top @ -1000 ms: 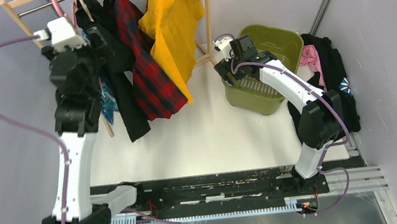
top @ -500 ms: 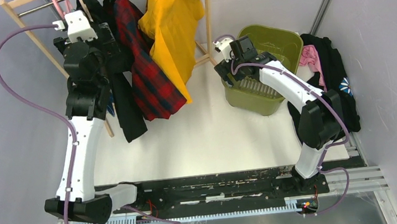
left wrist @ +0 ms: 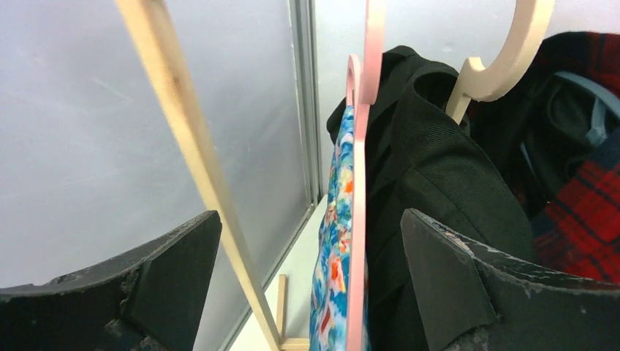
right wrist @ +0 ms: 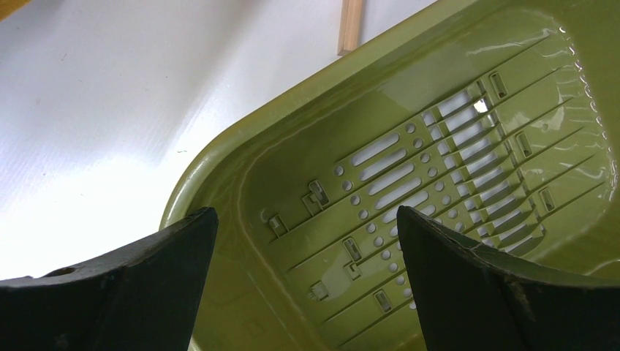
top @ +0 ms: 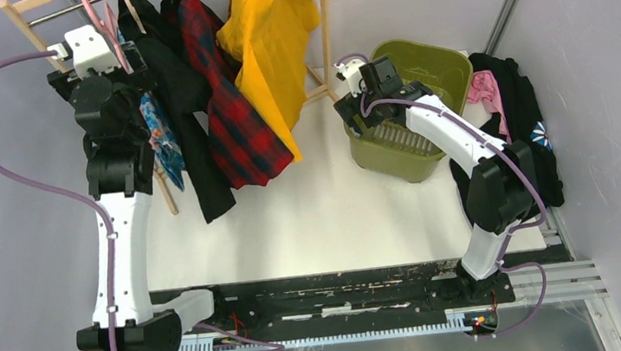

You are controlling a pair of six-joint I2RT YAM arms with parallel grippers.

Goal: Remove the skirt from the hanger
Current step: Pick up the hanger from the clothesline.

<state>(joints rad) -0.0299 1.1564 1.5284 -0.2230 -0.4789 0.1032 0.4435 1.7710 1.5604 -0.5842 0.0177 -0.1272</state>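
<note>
Four garments hang on the wooden rack (top: pixel 325 19) across the upper left of the overhead view: the blue floral skirt (top: pixel 158 137) at the far left, then a black piece (top: pixel 189 110), a red plaid one (top: pixel 235 135) and a yellow one (top: pixel 273 49). In the left wrist view I count three hangers. The skirt is on the pink hanger (left wrist: pixel 357 219), and a cream hanger (left wrist: pixel 504 58) carries the black piece. The left gripper (left wrist: pixel 308 219) is spread wide with the pink hanger and skirt edge between its fingers, not touching either. The right gripper (right wrist: pixel 305 213), also wide apart and holding nothing, hangs over the one green basket (top: pixel 444 55) at upper right. A heap of dark clothes (top: pixel 523 109) sits beside it.
</note>
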